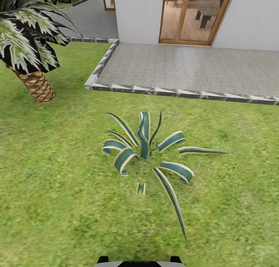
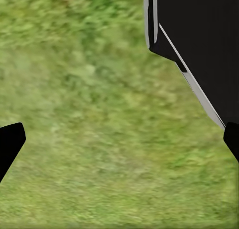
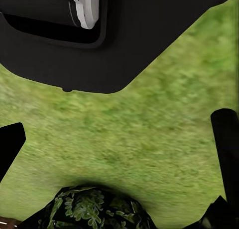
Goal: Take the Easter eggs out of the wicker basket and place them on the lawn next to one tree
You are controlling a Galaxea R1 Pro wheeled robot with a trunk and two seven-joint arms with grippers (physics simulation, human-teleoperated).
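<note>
Palm tree: it stands on the lawn at the left edge, near the patio corner.
Striped plant: in the middle of the lawn, just in front of the robot base.
Paved patio: behind the plant, before the house door.
Left gripper: fingers apart, nothing between them, grass below.
Right gripper: fingers spread, holding nothing; the wicker basket with its dark leaf-patterned cloth is beside it.
</note>
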